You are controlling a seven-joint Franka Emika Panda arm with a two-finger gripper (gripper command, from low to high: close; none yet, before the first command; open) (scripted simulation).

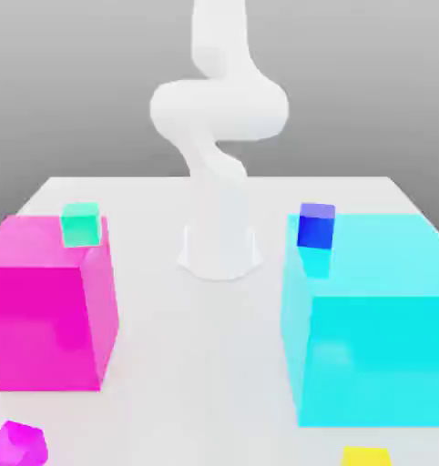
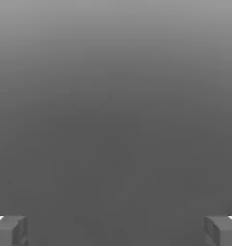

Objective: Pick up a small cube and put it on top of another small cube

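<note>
Gripper: the gripper was released, its two fingers spread wide apart.
Arm: the white arm rose from its base near the middle of the desk's far edge.
Green cube: the small green cube sat on the large magenta block, toward the block's side facing the middle of the desk.
Blue cube: the small blue cube stood upright on the large cyan block, near that block's far corner facing the arm's base.
Near part of desk: a small magenta piece lay tilted; a yellow piece was partly visible.
</note>
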